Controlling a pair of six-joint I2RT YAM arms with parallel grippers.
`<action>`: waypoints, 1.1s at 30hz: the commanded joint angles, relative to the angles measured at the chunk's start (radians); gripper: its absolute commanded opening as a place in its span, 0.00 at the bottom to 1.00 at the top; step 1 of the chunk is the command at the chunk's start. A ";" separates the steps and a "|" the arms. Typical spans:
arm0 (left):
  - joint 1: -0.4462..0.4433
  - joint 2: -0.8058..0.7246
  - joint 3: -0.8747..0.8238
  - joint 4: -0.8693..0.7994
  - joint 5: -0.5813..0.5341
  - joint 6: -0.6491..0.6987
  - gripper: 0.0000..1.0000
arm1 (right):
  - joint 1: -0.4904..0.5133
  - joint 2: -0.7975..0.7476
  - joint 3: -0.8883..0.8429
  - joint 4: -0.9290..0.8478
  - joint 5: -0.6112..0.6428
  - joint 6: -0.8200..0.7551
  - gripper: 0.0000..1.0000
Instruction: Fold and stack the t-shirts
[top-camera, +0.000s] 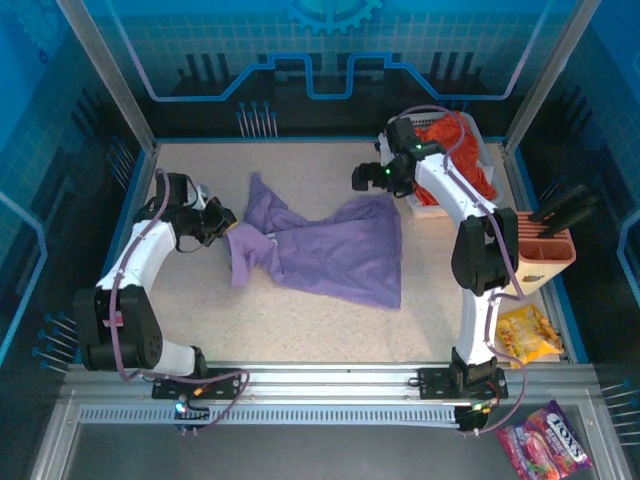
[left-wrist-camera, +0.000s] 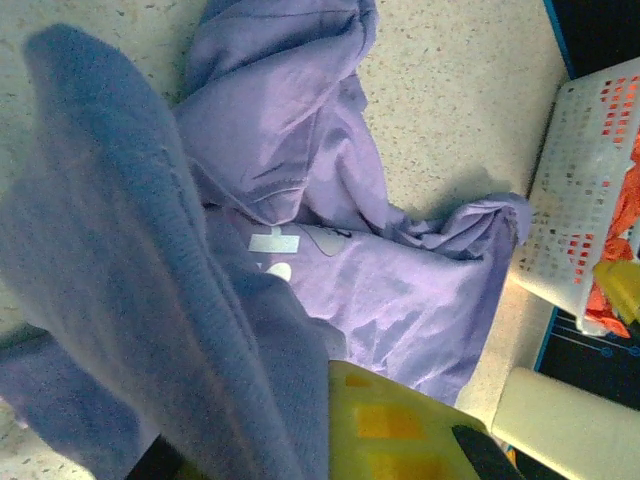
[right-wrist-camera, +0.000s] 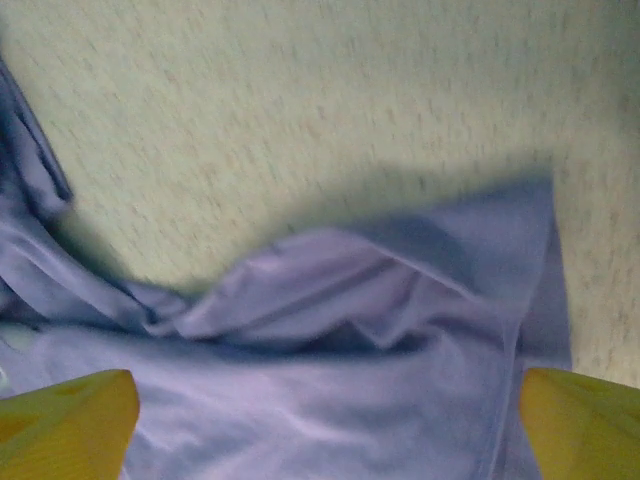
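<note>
A lavender t-shirt (top-camera: 330, 250) lies crumpled across the middle of the table. My left gripper (top-camera: 225, 225) is shut on its left edge. In the left wrist view the cloth (left-wrist-camera: 330, 270) drapes over my left gripper (left-wrist-camera: 300, 440) and hides one finger; the other yellow finger (left-wrist-camera: 420, 430) shows. My right gripper (top-camera: 365, 178) hovers over the shirt's far right corner. It stands open (right-wrist-camera: 325, 430), its yellow fingertips (right-wrist-camera: 70, 425) wide apart with lavender cloth (right-wrist-camera: 350, 330) lying below them, not pinched. An orange-red t-shirt (top-camera: 455, 140) sits bunched in the white basket (top-camera: 430, 207).
The white slatted basket (left-wrist-camera: 580, 200) stands at the back right, close behind my right arm. A tan holder with black utensils (top-camera: 545, 250) stands at the right edge. Snack packets (top-camera: 528, 335) lie near the right arm's base. Bare tabletop (top-camera: 300, 330) lies in front of the shirt.
</note>
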 joint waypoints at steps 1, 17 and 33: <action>0.019 0.013 0.033 -0.024 -0.005 0.038 0.12 | 0.025 -0.188 -0.188 0.017 0.005 0.023 1.00; 0.066 -0.071 -0.038 -0.247 -0.264 0.128 0.55 | 0.102 -0.596 -0.815 0.043 0.059 0.245 0.39; 0.072 -0.103 -0.081 -0.315 -0.275 0.184 0.61 | 0.162 -0.507 -0.954 0.126 0.070 0.210 0.33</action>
